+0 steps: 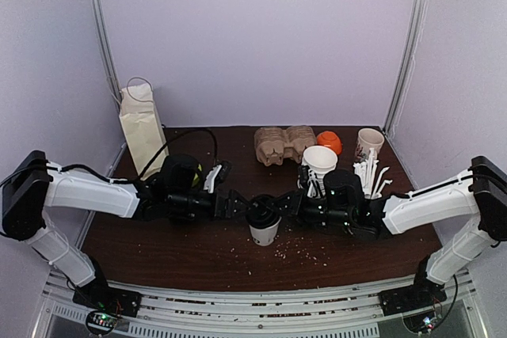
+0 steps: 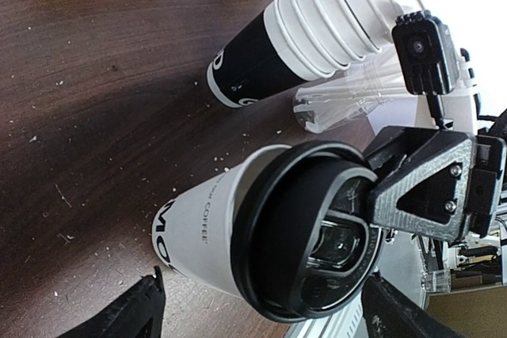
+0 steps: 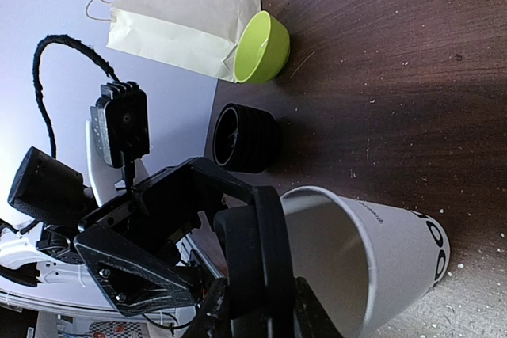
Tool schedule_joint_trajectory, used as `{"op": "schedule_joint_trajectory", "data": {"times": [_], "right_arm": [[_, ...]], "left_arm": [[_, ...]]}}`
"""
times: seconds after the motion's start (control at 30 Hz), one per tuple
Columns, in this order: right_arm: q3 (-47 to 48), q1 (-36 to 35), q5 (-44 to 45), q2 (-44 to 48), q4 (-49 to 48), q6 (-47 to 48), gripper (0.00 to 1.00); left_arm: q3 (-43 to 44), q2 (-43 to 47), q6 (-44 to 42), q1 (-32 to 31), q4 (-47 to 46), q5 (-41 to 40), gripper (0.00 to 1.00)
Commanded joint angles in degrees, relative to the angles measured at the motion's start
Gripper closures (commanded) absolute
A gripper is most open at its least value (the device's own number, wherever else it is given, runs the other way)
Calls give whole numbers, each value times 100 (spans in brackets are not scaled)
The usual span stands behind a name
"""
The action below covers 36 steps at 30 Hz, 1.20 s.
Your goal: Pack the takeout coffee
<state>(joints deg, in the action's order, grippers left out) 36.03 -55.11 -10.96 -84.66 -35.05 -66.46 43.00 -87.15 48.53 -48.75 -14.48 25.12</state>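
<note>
The takeout coffee cup, white with black print near its base, stands mid-table; it also shows in the left wrist view and the right wrist view. Its black lid is at the rim. In the right wrist view the lid is tilted and part of the cup's mouth shows open. My right gripper is shut on the lid's edge. My left gripper is open just left of the cup, a finger on either side, not touching.
A paper bag and a green bowl stand back left, a black stack of lids nearer. A stack of lidless cups, a cardboard drink tray, an orange object, a patterned cup and white cutlery stand back right.
</note>
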Motion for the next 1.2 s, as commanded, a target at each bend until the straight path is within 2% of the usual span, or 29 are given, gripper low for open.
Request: {"op": "schedule_joint_trajectory", "data": {"times": [0.0,0.13,0.37,0.67,0.87,1.17], "right_arm": [[-67,44,6,11,3,-30,82],[-64,36,19,33,57,-20,79],[-38,37,100,139,269,53,65],[-41,37,169,302,473,129,62],[-14,38,216,436,683,175,54],[-53,41,296,594,909,232,52]], "left_arm": [[219,-102,-99,-5,-24,21,12],[290,-147,-144,-10,65,19,13],[331,-170,-192,-11,151,5,14],[353,-182,-219,-12,164,26,16],[349,-187,-239,-19,191,6,17],[373,-208,-241,-27,191,9,17]]}}
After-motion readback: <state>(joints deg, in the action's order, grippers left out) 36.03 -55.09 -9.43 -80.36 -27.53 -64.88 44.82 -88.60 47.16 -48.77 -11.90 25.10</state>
